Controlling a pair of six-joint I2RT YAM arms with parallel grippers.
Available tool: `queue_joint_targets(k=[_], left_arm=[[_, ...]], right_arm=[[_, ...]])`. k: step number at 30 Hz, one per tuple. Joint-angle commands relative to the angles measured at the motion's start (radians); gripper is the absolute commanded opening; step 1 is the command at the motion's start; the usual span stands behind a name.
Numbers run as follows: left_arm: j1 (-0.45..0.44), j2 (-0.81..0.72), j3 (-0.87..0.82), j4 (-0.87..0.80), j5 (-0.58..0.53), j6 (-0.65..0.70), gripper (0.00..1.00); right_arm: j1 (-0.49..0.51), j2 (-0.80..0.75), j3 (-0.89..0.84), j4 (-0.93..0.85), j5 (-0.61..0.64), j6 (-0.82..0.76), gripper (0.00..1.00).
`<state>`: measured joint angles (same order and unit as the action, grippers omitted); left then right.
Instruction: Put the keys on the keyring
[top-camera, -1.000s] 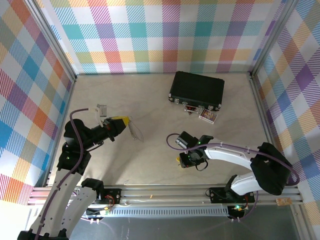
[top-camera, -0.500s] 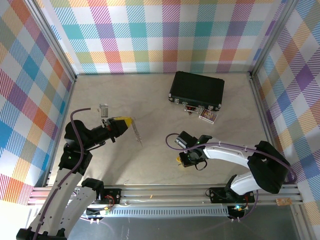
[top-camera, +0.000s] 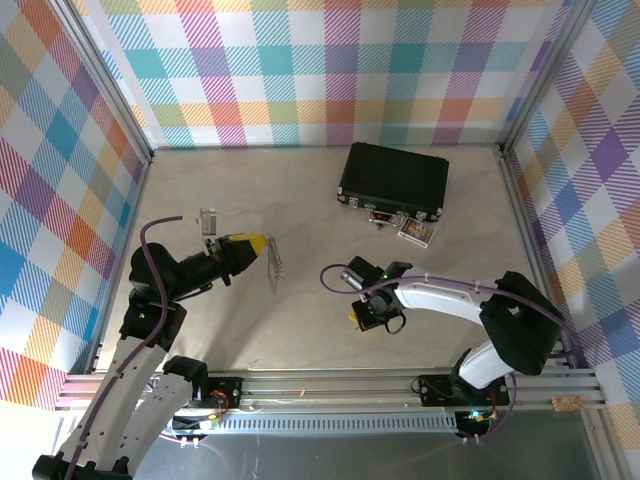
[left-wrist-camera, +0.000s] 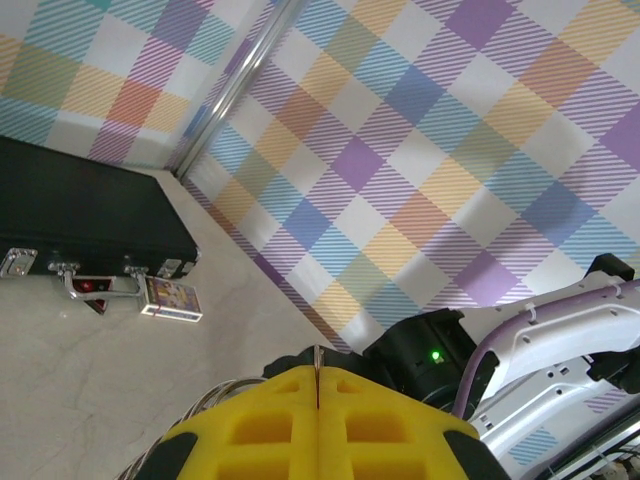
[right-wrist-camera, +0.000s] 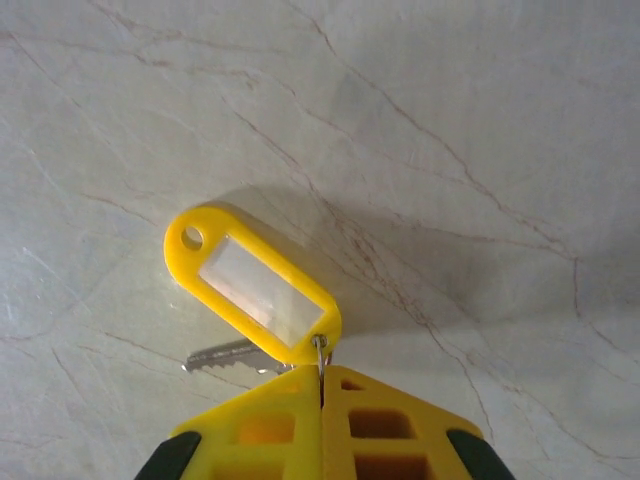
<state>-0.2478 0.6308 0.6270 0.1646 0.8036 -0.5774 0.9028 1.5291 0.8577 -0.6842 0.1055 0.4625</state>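
Left gripper (top-camera: 254, 246), yellow pads pressed together, holds the thin grey metal oval keyring (top-camera: 273, 266); the ring sticks out from the pad tips, seen nearly edge-on in the top view, above the pale marbled tabletop (top-camera: 300, 205); it sits well to the left of the black rectangular hard case (top-camera: 393, 180) and nearer the arm bases than the case; in the left wrist view the yellow pads (left-wrist-camera: 270, 420) meet at a thin seam, with grey wire curves of the ring just beside them at lower left; the case lies far off, up left in that view.

Right gripper (right-wrist-camera: 322, 408) is closed tight, yellow pads meeting on the small wire link of the yellow plastic key tag (right-wrist-camera: 250, 285); the key tag lies flat on the tabletop, clear window up, its hole end pointing away from the pads; a small flat silvery metal key (right-wrist-camera: 228, 357) pokes out from under the tag, just beside the left pad; in the top view this gripper sits in front of the case, well apart from it, towards the bases.
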Motion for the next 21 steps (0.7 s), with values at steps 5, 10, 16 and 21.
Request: queue_joint_targets(k=[5,10,16,21], left_arm=[[-0.01,-0.03,-0.015,0.018,-0.019,0.007,0.0],[-0.01,-0.028,-0.015,0.015,-0.033,0.019,0.0],[-0.01,-0.038,-0.033,0.031,-0.044,0.016,0.0],[-0.011,-0.039,-0.038,0.032,-0.046,0.015,0.0]], right_arm=[[-0.004,0.153,0.19,-0.256,0.053,-0.069,0.0],[-0.004,0.251,0.285,-0.356,0.083,-0.118,0.0],[-0.005,0.31,0.332,-0.388,0.08,-0.154,0.0],[-0.005,0.325,0.34,-0.38,0.074,-0.163,0.01]])
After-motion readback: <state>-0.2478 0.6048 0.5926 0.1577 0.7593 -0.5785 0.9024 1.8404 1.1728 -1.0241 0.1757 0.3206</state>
